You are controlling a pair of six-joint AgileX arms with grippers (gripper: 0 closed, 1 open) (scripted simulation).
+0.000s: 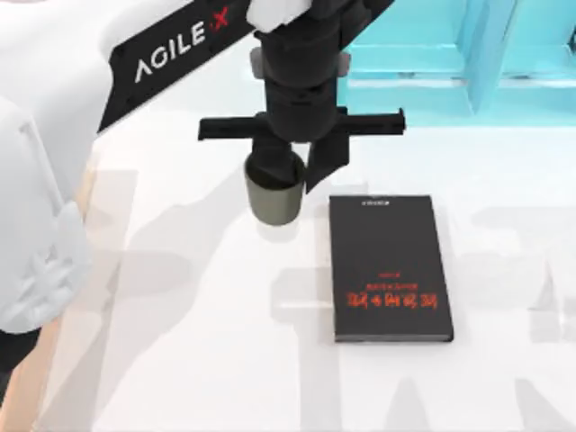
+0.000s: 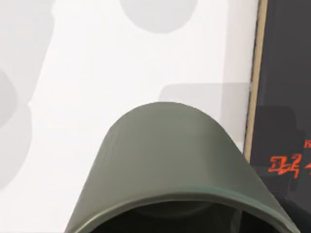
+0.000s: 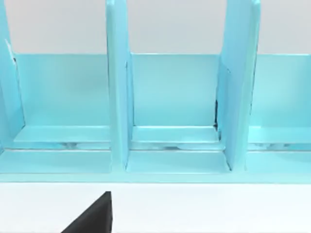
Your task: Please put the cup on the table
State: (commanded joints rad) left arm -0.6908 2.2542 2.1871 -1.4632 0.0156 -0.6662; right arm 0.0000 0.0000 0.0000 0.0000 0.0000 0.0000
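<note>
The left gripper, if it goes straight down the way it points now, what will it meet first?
The left gripper points down, shut on the cup. Below the cup I see bare table, so the cup's base would probably touch that first. The black book lies beside this line, toward the table's right; the height is unclear.

Open white table (image 1: 198, 360) is seen left of and in front of the cup (image 1: 274, 200), which is gripped at its rim by the left gripper (image 1: 290, 166). To the cup's right, passage is narrowed by the black book (image 1: 389, 268), which lies flat just beside it, a slim strip of table being left between them. At the back right, the way is closed by a light-blue rack (image 1: 468, 54) with upright dividers.
</note>
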